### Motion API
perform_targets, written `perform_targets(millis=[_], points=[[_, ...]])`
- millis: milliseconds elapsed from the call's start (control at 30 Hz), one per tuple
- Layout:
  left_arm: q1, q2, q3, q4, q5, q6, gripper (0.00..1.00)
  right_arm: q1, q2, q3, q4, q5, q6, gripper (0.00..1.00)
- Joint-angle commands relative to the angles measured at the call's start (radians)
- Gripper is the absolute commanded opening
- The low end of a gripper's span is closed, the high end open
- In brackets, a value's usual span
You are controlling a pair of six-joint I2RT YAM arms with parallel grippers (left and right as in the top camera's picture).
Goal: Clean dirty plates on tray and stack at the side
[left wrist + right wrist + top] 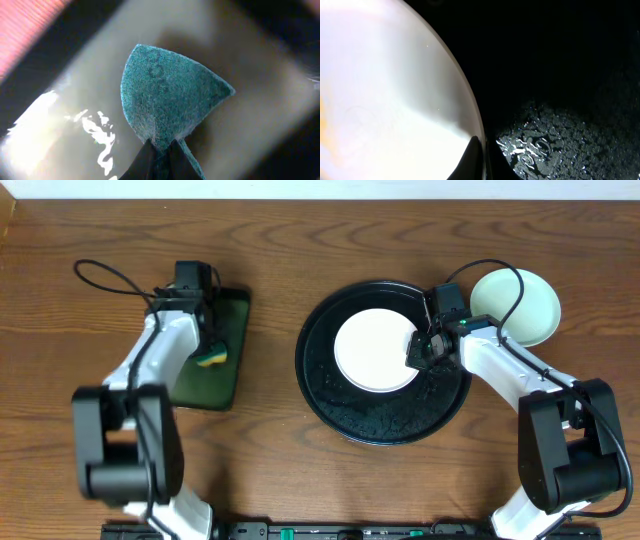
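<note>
A white plate [375,350] lies on the round black tray [385,430], whose wet floor shows in the right wrist view [560,75]. My right gripper [420,348] is shut on the plate's right rim; in the right wrist view the rim of the plate [380,90] sits between my fingers [485,160]. A pale mint plate [525,305] rests on the table behind and right of the tray; I cannot tell if another lies under it. My left gripper [208,350] is shut on a sponge [211,360], whose teal scouring face [165,95] fills the left wrist view above the jaws [162,155].
A small rectangular green tray [228,320] with a black rim lies at the left, under my left gripper and the sponge. Cables loop off both arms. The table is brown wood.
</note>
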Motion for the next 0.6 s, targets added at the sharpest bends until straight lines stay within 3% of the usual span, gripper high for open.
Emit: perform_targets(millis=[0,100,200,333,367,467,567], points=[[0.001,-0.174,0.002,-0.004,-0.009,0.010,0.07,-0.003,-0.006,0.005,0.025,-0.031,-0.072,0.01],[-0.002,-0.240,0.002,-0.009,0.007,0.010,0.08,0.003,-0.021,0.005,0.064,-0.102,-0.181,0.01],[-0.002,-0.249,0.002,-0.016,0.186,0.030,0.07,0.010,-0.021,0.005,0.082,-0.136,-0.275,0.01],[-0.027,-0.239,0.002,-0.016,0.420,0.169,0.08,0.006,-0.021,0.005,0.086,-0.145,-0.313,0.01],[-0.041,-0.238,0.002,-0.017,0.436,0.183,0.07,0.003,-0.021,0.005,0.088,-0.145,-0.312,0.04],[-0.095,-0.238,0.002,-0.016,0.435,0.191,0.07,-0.013,-0.021,0.005,0.090,-0.145,-0.223,0.30],[-0.134,-0.238,0.002,-0.016,0.435,0.190,0.07,-0.019,-0.021,0.005,0.082,-0.145,-0.169,0.30]])
